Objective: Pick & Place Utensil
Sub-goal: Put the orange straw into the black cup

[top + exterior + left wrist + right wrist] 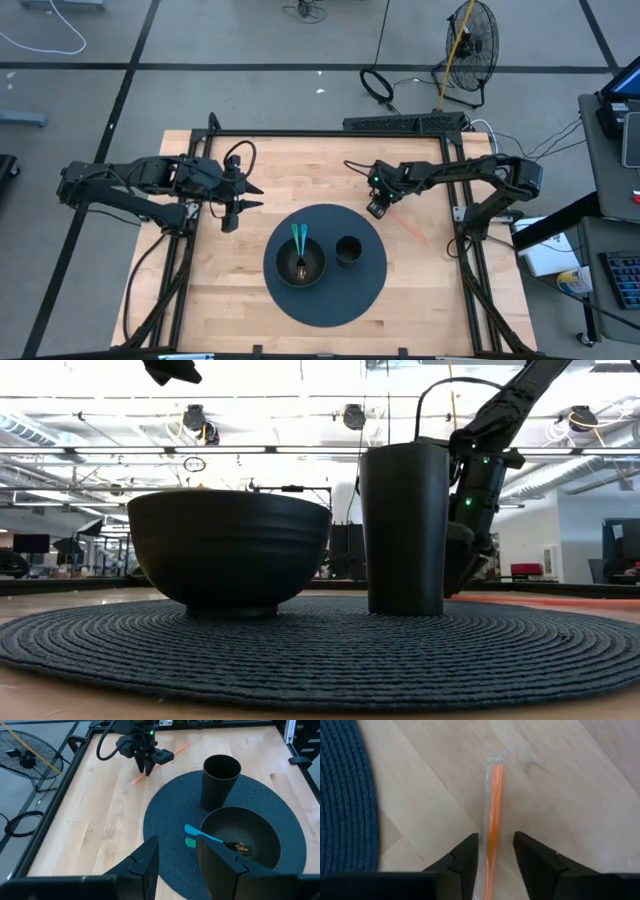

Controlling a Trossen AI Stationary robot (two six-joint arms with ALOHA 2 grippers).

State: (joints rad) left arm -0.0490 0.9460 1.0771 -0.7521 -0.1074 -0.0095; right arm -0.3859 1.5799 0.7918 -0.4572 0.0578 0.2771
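You are viewing: round mat (330,290), frame centre, carrying bowl (297,262) and cup (348,250). Left gripper (243,196), upper left, hanging parted, grasping nothing. Right gripper (493,854) straddling wrapped orange straw (494,807), right of mat; clamped or not, cannot tell.

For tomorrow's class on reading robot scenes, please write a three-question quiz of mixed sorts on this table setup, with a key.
1. True or false: the cup lies tipped over on the round mat.
2. What does the bowl hold?
A. two teal-handled utensils
B. a straw
C. nothing
3. Fill in: the right gripper is lowered over the orange ____ on the wooden table, while the left gripper waits above the table beside the mat.

Key
1. False; it stands upright.
2. A
3. straw, in a clear wrapper, between the fingers, not yet clamped.
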